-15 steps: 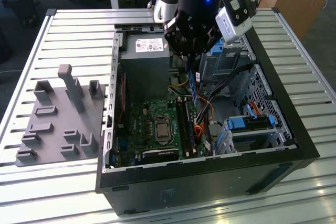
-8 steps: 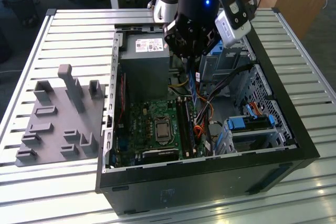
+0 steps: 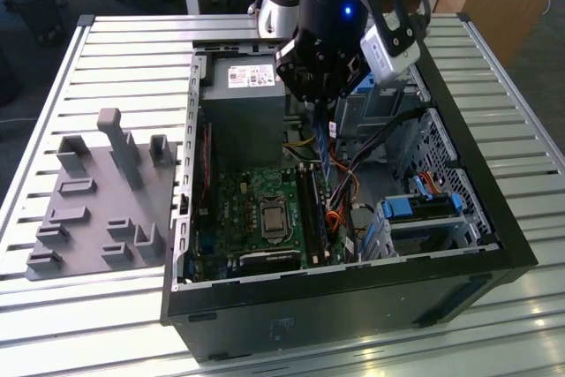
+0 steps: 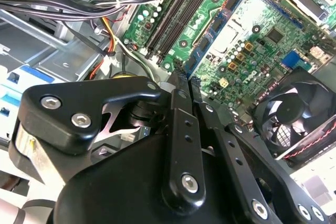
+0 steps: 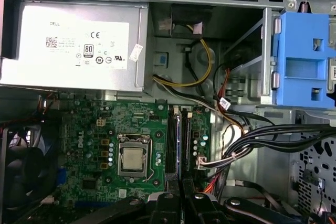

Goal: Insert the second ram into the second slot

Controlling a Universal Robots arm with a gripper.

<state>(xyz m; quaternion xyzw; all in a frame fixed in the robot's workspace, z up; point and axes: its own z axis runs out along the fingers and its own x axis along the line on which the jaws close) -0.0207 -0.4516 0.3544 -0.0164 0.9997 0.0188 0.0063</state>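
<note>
My gripper (image 3: 325,121) hangs inside the open computer case (image 3: 494,245), above the far end of the motherboard (image 3: 238,218). It is shut on the second ram (image 3: 328,161), a thin blue stick that points down toward the black memory slots (image 3: 311,209). In the second wrist view the black fingers (image 4: 178,108) pinch the blue stick (image 4: 218,24), which carries dark chips and runs out over the green board beside the slots (image 4: 176,14). In the first wrist view the stick (image 5: 180,145) shows edge-on as a thin blue line between two dark slots (image 5: 171,140), above the gripper (image 5: 180,190).
A grey power supply (image 3: 247,103) fills the case's far end. The processor socket (image 5: 134,161) lies beside the slots, with a black fan (image 4: 294,114) past it. Loose cables (image 5: 247,140) and a blue drive bracket (image 5: 307,61) crowd the other side. A grey fixture plate (image 3: 101,200) lies on the slatted table.
</note>
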